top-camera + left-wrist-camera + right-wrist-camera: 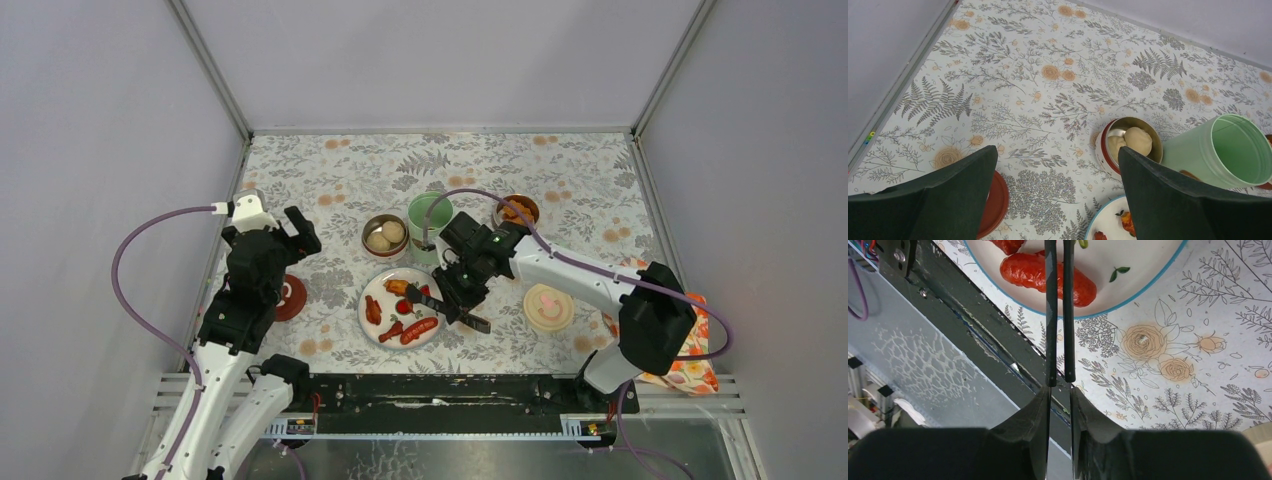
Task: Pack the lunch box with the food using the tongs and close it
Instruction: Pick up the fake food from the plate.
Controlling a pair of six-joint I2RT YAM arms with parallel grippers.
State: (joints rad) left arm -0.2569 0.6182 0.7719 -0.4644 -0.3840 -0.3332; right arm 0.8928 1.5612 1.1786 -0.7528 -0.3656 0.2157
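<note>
Right claw: closed on the tongs. Both slim dark arms are pinched between the fingers and run straight out ahead. A glossy red sausage is seen under the tong arms, ahead of the claw, on the white plate.

In the top view this claw is held over the plate's right edge. The lidless mint-green jar stands just on its far side. The steel bowl of orange chunks is farther off to the right, and the cream lid lies to the right on the flowered cloth.

Left claw: fingers spread wide, nothing between them. The steel bowl of pale balls is noted ahead and to the right, close beside the jar. The dark-red lid lies below, partly hidden by the left finger. The tongs are well apart from this claw.
</note>
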